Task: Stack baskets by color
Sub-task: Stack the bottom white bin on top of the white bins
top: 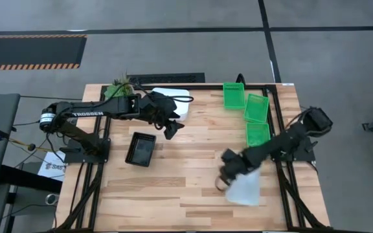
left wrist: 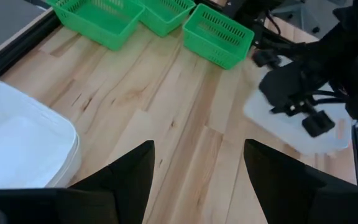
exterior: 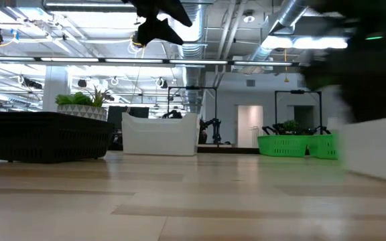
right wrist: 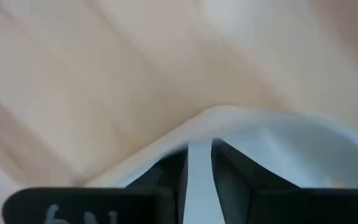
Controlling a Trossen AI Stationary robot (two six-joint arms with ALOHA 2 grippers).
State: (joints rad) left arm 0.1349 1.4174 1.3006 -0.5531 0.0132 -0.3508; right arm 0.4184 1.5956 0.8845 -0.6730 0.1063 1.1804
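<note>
The right gripper pinches the rim of a white rectangular plastic basket, whose long axis runs diagonally away from the jaws toward the table's near right edge. The left gripper hangs with fingers spread, empty, just beside a second white basket; three bright green mesh baskets lie well beyond.

Both arms are matte black, built of chunky rounded links. The left arm carries white "TROSSEN" lettering along its long link and a white band near its base end. The right arm shows plain black housings. Thin black cables loop beside the right gripper. The left gripper has broad, flat, tapering black fingers.
</note>
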